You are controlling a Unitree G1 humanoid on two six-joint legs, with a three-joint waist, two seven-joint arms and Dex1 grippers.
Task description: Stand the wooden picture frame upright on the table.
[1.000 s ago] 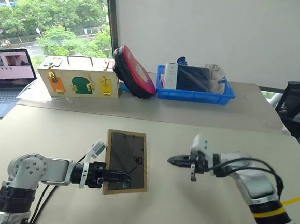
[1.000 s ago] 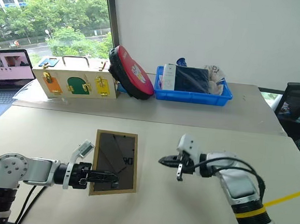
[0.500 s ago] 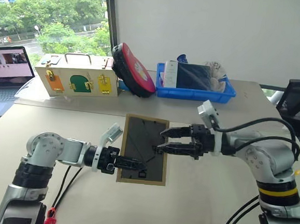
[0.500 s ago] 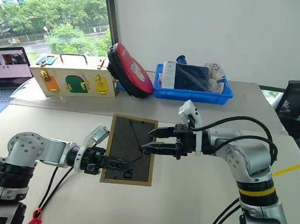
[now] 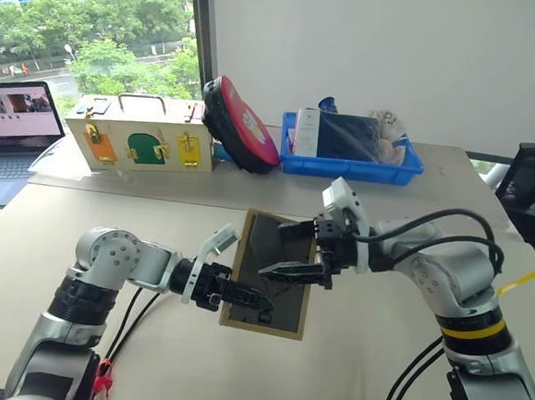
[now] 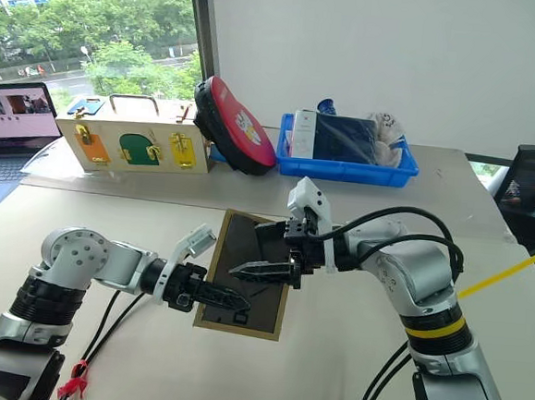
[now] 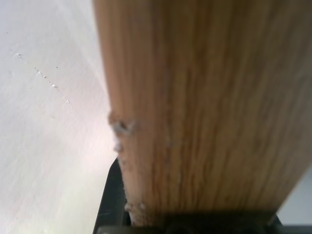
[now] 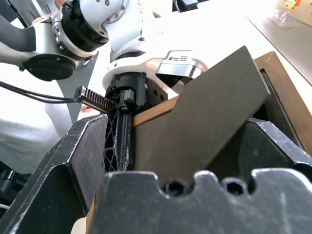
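Above the table (image 5: 81,213), the left hand holds the frame's (image 5: 262,241) edge

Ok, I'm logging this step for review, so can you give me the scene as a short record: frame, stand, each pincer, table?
frame: small light-wood picture frame, dark back board facing the camera, lower edge toward the robot
stand: dark fold-out stand swung out from the back board
left pincer: shut on the frame's lower left edge
right pincer: open, fingers either side of the stand
table: large beige tabletop, frame not yet standing on it
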